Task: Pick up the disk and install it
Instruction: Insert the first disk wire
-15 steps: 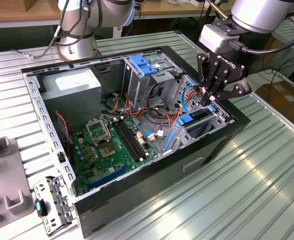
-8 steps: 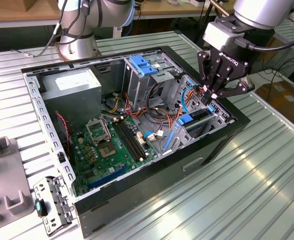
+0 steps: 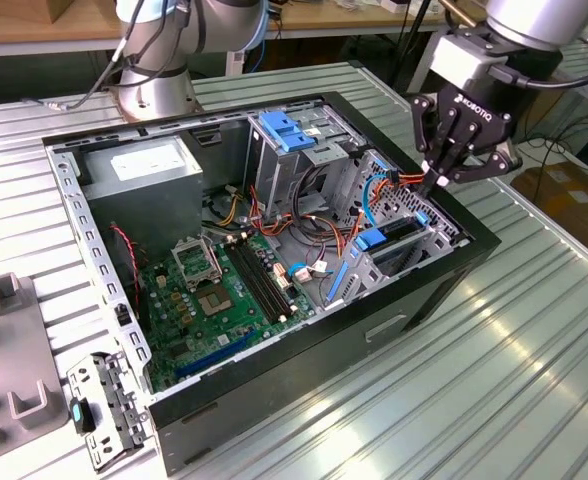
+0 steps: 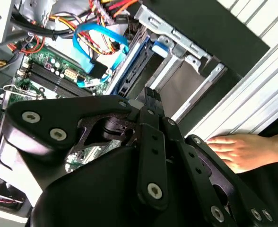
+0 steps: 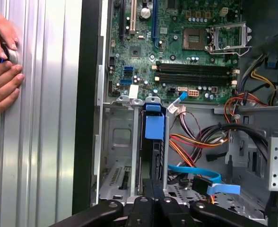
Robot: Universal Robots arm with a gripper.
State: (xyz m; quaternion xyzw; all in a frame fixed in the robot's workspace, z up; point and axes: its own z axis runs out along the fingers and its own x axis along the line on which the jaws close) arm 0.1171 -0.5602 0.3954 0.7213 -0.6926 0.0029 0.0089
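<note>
Black metal computer case (image 3: 304, 365) on ribbed aluminium table (image 3: 494, 380), blue-railed metal disk (image 5: 153, 142) on edge in its drive cage (image 5: 117, 142), black gripper (image 3: 436, 182) just above.

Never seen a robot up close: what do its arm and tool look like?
The arm is rounded silver-grey metal with a blue ring at one joint. The tool is black, built of hinged bars with silver pins, tapering to narrow tips, with white lettering on its body and a black cable near the wrist.
</note>
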